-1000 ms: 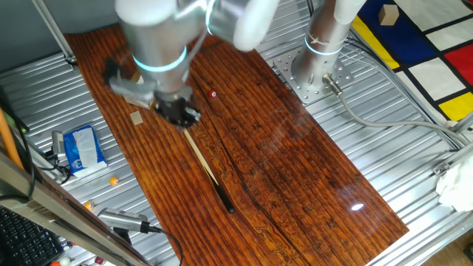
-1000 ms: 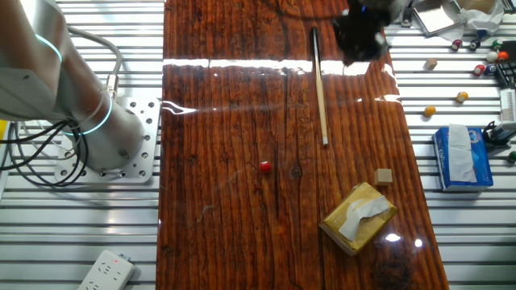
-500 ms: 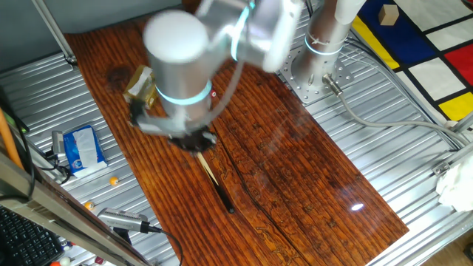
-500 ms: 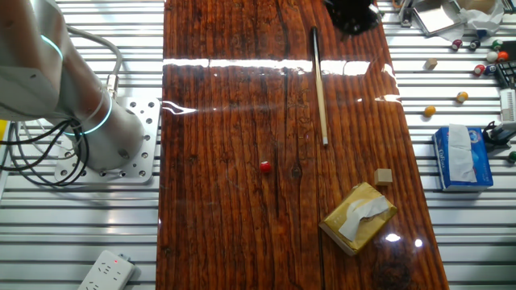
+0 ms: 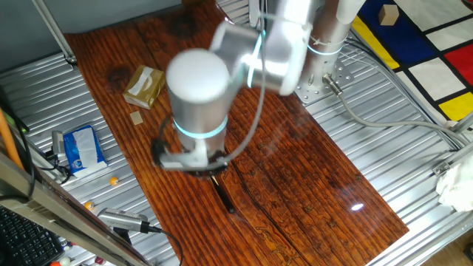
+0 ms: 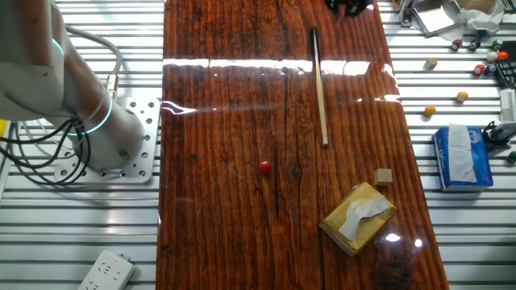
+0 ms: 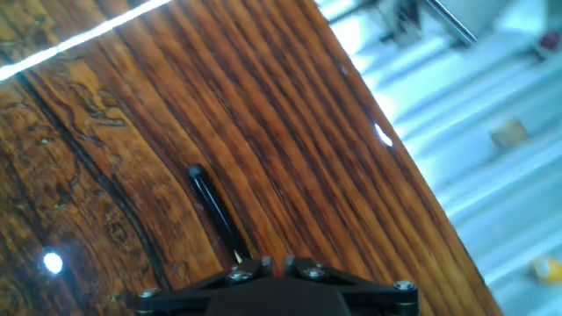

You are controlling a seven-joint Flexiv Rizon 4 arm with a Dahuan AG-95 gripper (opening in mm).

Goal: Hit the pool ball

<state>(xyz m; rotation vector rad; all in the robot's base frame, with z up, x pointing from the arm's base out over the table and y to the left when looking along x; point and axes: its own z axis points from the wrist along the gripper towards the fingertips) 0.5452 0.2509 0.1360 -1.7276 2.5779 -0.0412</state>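
Observation:
The pool ball (image 6: 264, 167) is a tiny glossy red ball lying alone on the dark wooden tabletop (image 6: 218, 97); the arm hides it in the first fixed view. A thin cue stick (image 6: 320, 89) lies flat on the wood, its pale tip toward the ball. Its dark butt end shows in the first fixed view (image 5: 223, 197) and in the hand view (image 7: 211, 211). My gripper (image 5: 198, 166) hovers over the cue's butt half. It is barely visible at the top edge of the other fixed view (image 6: 348, 5). In the hand view its black body (image 7: 268, 268) shows, and the fingertips are close together.
A tan tissue box (image 6: 359, 217) and a small tan block (image 6: 384, 176) sit on the wood beyond the cue's tip. A blue tissue packet (image 6: 461, 157), orange balls (image 6: 430, 110) and other small balls (image 6: 459, 44) lie on the metal slats beside the table. The arm's base (image 6: 105, 145) is opposite.
The arm has moved along the cue from its middle toward the dark butt end, sliding out the top of the other fixed view. The ball and the cue have not moved.

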